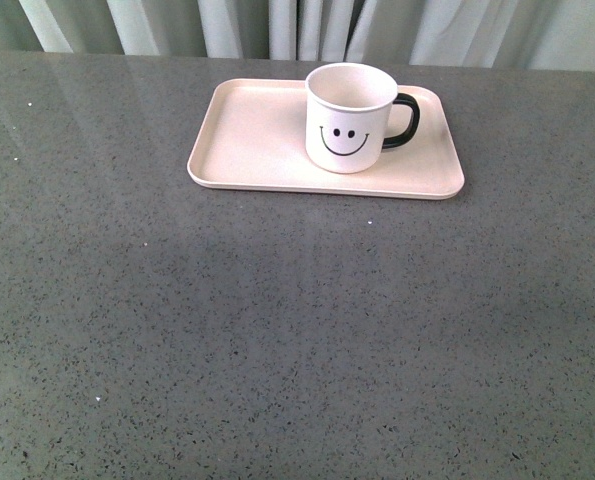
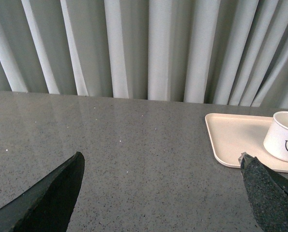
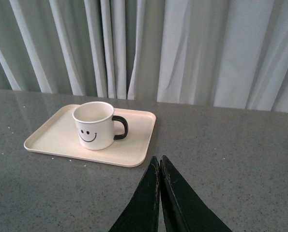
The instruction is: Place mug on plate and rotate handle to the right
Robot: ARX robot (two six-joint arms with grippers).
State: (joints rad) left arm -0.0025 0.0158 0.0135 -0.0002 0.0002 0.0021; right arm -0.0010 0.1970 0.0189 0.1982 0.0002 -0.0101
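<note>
The cream-white mug (image 1: 349, 118) with a black smiley face stands upright on the pale-pink plate (image 1: 247, 140), right of the plate's middle. Its black handle (image 1: 404, 121) points right. The mug also shows in the right wrist view (image 3: 94, 125) with its handle (image 3: 121, 127), on the plate (image 3: 52, 135), and partly in the left wrist view (image 2: 284, 136) on the plate (image 2: 231, 140). Neither arm shows in the front view. My left gripper (image 2: 160, 162) is open and empty over the table, well left of the plate. My right gripper (image 3: 159, 159) is shut and empty, short of the plate's near right corner.
The grey speckled tabletop (image 1: 277, 340) runs from the plate to the near edge. Pale curtains (image 1: 307, 25) hang behind the table's far edge.
</note>
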